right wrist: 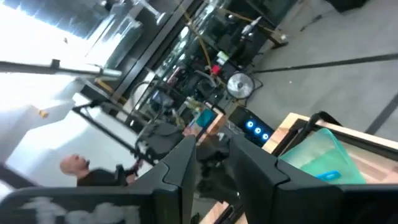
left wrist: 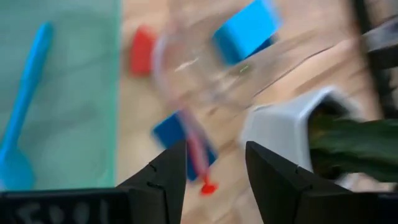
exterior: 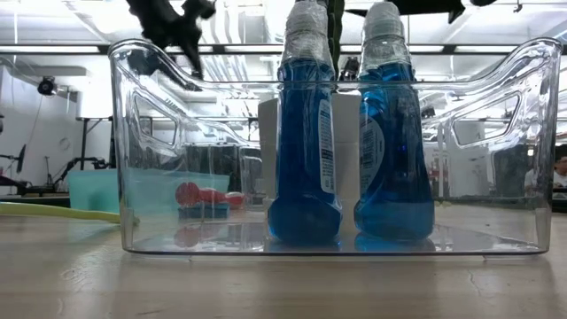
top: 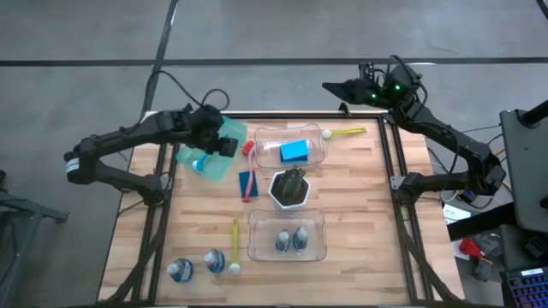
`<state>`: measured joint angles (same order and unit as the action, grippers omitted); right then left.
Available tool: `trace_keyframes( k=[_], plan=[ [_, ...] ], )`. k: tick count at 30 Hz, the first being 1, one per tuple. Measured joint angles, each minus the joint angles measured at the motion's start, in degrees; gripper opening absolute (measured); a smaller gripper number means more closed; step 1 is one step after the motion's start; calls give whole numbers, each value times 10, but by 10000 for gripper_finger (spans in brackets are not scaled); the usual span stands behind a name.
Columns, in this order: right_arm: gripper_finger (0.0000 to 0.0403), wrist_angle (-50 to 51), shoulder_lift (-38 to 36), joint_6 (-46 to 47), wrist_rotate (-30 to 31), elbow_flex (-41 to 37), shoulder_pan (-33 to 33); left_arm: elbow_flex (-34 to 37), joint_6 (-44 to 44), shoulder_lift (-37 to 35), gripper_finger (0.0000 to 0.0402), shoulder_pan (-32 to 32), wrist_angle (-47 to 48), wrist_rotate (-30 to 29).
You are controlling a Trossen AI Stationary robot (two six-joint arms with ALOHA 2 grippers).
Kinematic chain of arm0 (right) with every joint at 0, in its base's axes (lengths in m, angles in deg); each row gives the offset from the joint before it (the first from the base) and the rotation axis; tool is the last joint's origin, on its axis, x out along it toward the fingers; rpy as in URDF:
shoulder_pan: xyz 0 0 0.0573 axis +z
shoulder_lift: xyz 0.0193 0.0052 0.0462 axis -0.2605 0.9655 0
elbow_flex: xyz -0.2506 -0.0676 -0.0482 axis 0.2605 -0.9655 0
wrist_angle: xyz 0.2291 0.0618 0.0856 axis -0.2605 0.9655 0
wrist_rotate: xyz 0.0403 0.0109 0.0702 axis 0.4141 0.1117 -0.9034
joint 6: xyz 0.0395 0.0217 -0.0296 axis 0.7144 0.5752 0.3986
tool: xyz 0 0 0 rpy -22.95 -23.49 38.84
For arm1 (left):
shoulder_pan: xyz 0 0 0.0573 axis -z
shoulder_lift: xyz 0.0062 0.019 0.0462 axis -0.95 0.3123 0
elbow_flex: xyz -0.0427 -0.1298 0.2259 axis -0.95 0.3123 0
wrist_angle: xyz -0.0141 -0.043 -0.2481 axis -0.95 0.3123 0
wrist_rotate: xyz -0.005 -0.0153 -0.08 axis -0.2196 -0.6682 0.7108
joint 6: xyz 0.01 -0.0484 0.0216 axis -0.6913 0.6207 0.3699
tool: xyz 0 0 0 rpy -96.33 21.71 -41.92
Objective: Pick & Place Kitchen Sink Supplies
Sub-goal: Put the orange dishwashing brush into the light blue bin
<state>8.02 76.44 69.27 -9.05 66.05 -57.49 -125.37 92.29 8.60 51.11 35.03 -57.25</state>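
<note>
The table (top: 360,248) holds four bottles (top: 292,241), two sponges (top: 294,151); left end effector (top: 229,147) apart, empty.

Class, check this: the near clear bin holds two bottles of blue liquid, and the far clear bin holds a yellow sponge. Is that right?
Not quite. The near clear bin does hold two bottles of blue liquid, but the sponge in the far clear bin is blue, not yellow. The high view shows it.

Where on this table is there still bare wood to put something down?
The widest bare wood lies along the table's right side, beside the pot and both clear bins. A smaller patch lies left of the yellow brush, above the two loose bottles. It is crowded from the green tray across to the far bin.
</note>
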Motion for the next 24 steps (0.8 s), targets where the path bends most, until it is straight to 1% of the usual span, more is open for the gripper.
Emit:
trace_keyframes(
  k=[3,7,11,14,18,20,22,24],
  plan=[
    [92,2,-7,-16,-14,0,0,0,32,20,156,16,34,0],
    [87,2,-10,-27,-36,0,0,0,65,44,156,49,28,-7],
    [82,2,-10,-29,-39,0,0,0,84,81,160,74,24,-21],
    [82,0,-10,-29,-41,0,0,0,88,107,183,84,19,-36],
    [85,-1,-14,-25,-45,0,0,0,94,147,233,85,-2,-35],
    [87,-1,-17,-25,-47,0,0,0,99,167,252,85,-16,-31],
    [89,-2,-22,-24,-53,0,0,0,88,188,262,85,-38,-24],
    [88,-3,-27,-24,-54,0,1,0,82,209,264,87,-35,-21]
  ],
)
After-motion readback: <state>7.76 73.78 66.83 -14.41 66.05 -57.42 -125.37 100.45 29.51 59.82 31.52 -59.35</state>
